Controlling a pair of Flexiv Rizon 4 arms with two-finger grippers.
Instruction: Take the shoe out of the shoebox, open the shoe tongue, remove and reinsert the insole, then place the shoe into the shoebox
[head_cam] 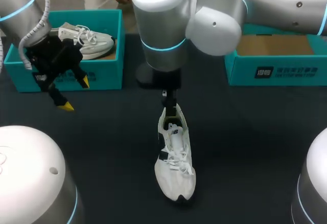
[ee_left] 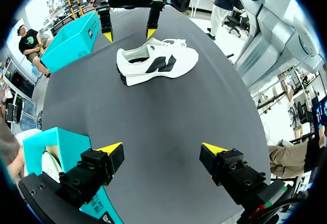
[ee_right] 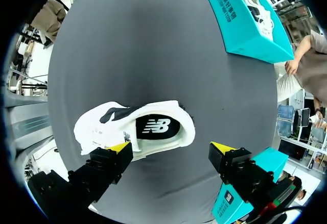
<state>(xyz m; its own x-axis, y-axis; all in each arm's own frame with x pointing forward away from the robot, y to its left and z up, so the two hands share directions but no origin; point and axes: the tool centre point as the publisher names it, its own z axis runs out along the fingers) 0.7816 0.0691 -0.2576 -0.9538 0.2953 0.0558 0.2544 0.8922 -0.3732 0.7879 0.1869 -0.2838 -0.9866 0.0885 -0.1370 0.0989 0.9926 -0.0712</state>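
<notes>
A white shoe (head_cam: 175, 157) with dark side marks lies on the black table, toe toward the front edge. My right gripper (ee_right: 171, 147) hangs open just above its heel end, one finger beside the heel and the other off to the side. The insole (ee_right: 156, 127) shows inside the shoe's opening. In the head view my right arm (head_cam: 163, 35) hides most of that gripper. Open and holding nothing, my left gripper (head_cam: 75, 95) hovers in front of the left teal shoebox (head_cam: 66, 76). From the left wrist view the shoe (ee_left: 156, 63) lies far ahead of the left gripper (ee_left: 162, 148).
A second white shoe (head_cam: 87, 40) lies inside the left shoebox. Another teal box (head_cam: 276, 68) with a brown bottom stands at the back right. Bare black table (head_cam: 255, 147) surrounds the shoe on both sides.
</notes>
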